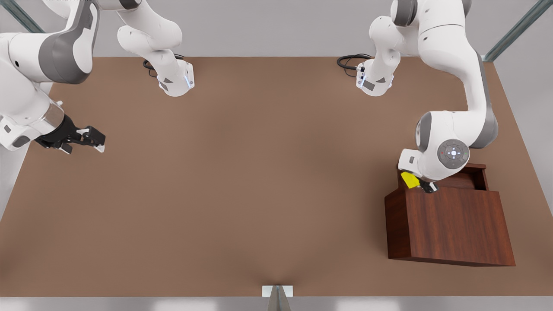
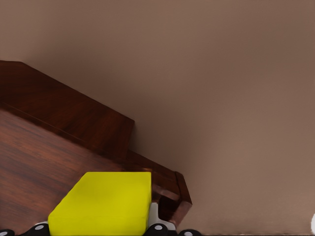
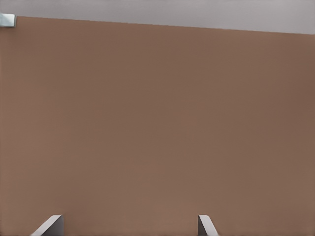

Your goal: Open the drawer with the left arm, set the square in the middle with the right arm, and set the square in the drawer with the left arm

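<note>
The square, a small yellow cube, hangs tilted at the far left corner of the dark wood cabinet, on the front view's right. My left gripper is shut on it, just over the pulled-out drawer behind the cabinet's top. The drawer's handle is hidden. My right gripper waits open and empty over the table's edge at the front view's left, its fingertips spread wide above bare tabletop.
The brown table stretches wide between the two arms. Both arm bases with black cables stand at the back edge. A small grey bracket sits at the middle of the front edge.
</note>
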Robot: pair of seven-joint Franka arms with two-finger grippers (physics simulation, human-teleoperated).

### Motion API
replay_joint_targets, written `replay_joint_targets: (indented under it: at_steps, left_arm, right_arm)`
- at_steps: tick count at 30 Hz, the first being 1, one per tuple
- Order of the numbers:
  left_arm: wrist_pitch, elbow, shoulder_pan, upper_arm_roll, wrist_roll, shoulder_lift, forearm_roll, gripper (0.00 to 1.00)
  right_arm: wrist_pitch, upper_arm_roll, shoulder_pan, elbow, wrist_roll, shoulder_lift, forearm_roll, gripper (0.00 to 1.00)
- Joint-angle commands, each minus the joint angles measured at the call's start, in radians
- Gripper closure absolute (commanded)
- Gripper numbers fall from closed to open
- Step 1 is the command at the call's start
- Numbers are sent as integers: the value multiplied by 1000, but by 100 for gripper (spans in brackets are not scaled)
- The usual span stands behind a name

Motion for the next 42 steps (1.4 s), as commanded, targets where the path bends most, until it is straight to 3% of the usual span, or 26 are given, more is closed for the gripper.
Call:
replay_joint_targets:
  at_steps: [1, 15, 27, 28, 29, 30, 34, 42]
  left_arm:
    - [1, -7, -1, 13, 18, -3, -30, 29]
    - [79, -77, 25, 199, 509, 18, -32, 29]
    - [111, -96, 25, 217, 635, 49, -29, 28]
    - [116, -96, 25, 217, 646, 55, -29, 26]
    - [118, -96, 27, 217, 647, 58, -29, 6]
    - [116, -96, 27, 217, 647, 61, -30, 0]
    - [116, -96, 27, 217, 647, 63, -30, 0]
    - [-10, -16, 17, 206, -237, -52, -190, 0]
  right_arm:
    - [0, 0, -2, 0, -2, 0, 0, 0]
    - [38, 29, 21, 54, -5, 12, -63, 0]
    - [-38, 24, -71, 41, -5, 77, 27, 0]
    - [-38, 31, -61, 43, -3, 80, 8, 0]
    - [-38, 32, -62, 45, -2, 89, 11, 0]
    - [-38, 32, -61, 45, -2, 90, 11, 0]
    - [-38, 32, -59, 45, -3, 92, 11, 0]
    - [-38, 34, -59, 48, 0, 95, 23, 0]
